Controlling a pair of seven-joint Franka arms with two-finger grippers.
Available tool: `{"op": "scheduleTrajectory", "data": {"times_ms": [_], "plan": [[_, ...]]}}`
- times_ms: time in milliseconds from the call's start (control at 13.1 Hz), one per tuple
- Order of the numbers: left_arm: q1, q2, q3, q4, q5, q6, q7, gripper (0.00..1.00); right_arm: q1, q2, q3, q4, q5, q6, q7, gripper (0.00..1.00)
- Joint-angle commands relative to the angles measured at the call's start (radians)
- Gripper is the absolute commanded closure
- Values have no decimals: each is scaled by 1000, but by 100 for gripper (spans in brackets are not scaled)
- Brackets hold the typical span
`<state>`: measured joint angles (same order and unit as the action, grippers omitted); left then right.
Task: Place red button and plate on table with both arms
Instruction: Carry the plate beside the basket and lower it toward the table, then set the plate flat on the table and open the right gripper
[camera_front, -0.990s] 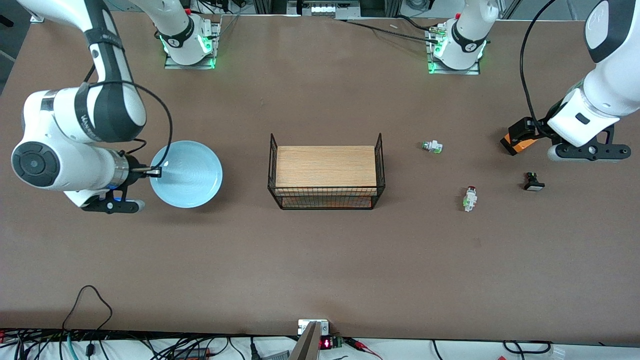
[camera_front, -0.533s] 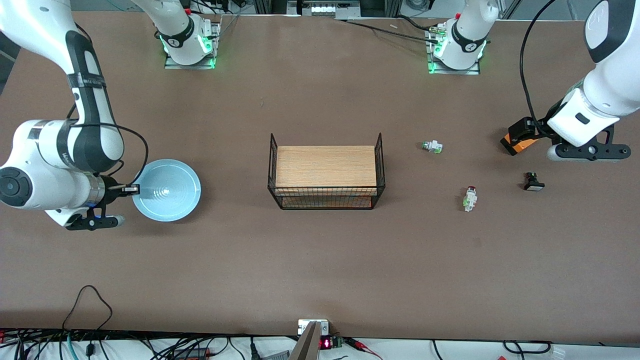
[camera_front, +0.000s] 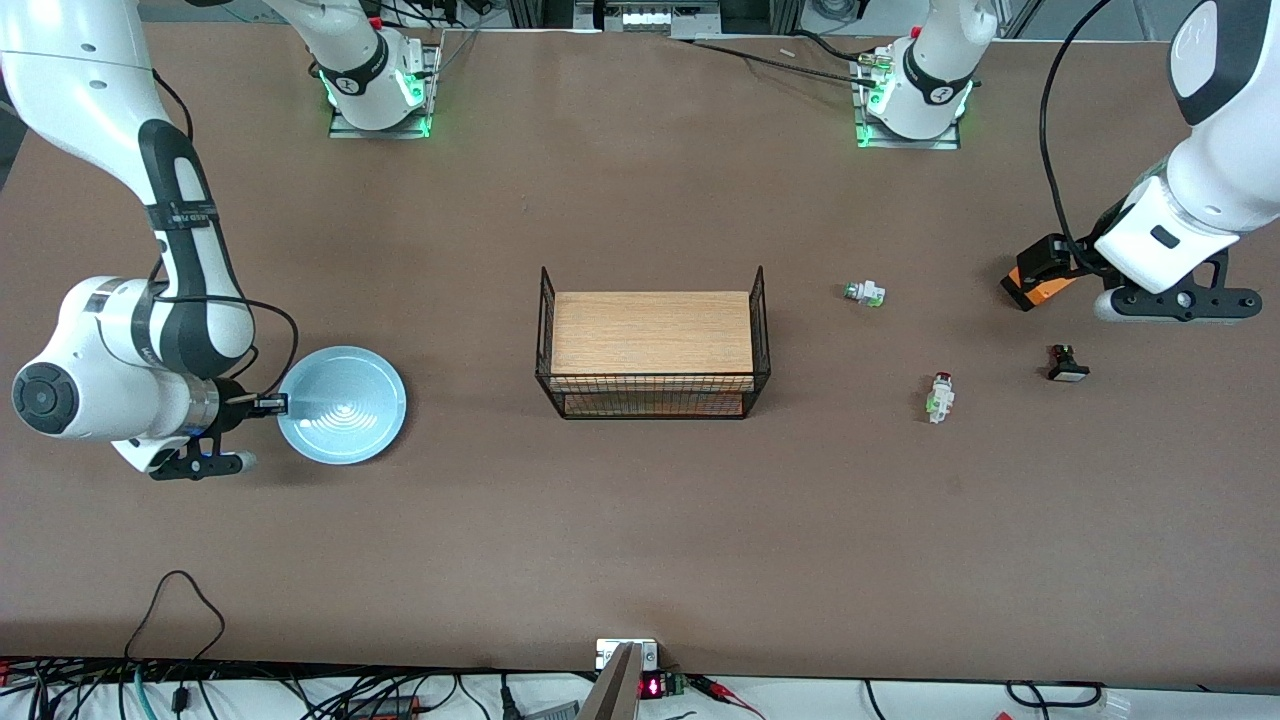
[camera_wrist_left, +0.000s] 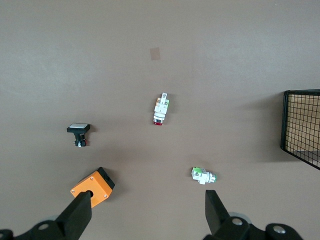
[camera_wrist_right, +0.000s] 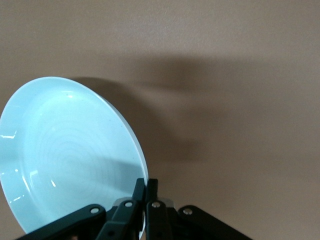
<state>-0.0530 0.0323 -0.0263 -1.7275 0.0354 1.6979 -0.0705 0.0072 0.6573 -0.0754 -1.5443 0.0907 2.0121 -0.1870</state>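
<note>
The right pincer (camera_front: 268, 404) pinches the glossy round pale-blue plate (camera_front: 342, 405) by its rim above the matte brown bench (camera_front: 640, 520); the left pincer (camera_wrist_left: 145, 210) hangs wide open, empty, over the orange box (camera_wrist_left: 93, 184).

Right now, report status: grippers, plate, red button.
Right gripper shut on plate rim, over table. Left gripper open, waiting above orange box. Red button on table, untouched. Nothing in the way.

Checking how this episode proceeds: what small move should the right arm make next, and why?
Probably lower the plate a little further and let go. The right gripper is shut on its rim, and its shadow on the table suggests it may not be flat down yet. The left gripper waits open above the orange box.
</note>
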Motion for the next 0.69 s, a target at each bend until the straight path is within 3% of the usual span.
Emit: {"op": "scheduleTrajectory", "data": {"times_ms": [0,457,533,609], "plan": [[-1,-17,-1,-4,-3,-12,-6,0,-16,13,22,0,17,39,-25,100],[1,-17,-1,-4,-3,-12,-6,0,-29,74,23,0,67,132,-67,96],[1,-17,0,-3,-3,-12,-6,0,-29,82,23,0,78,146,-74,92],[-1,-17,-1,-3,-3,-12,-6,0,-30,87,23,0,87,149,-74,81]]}}
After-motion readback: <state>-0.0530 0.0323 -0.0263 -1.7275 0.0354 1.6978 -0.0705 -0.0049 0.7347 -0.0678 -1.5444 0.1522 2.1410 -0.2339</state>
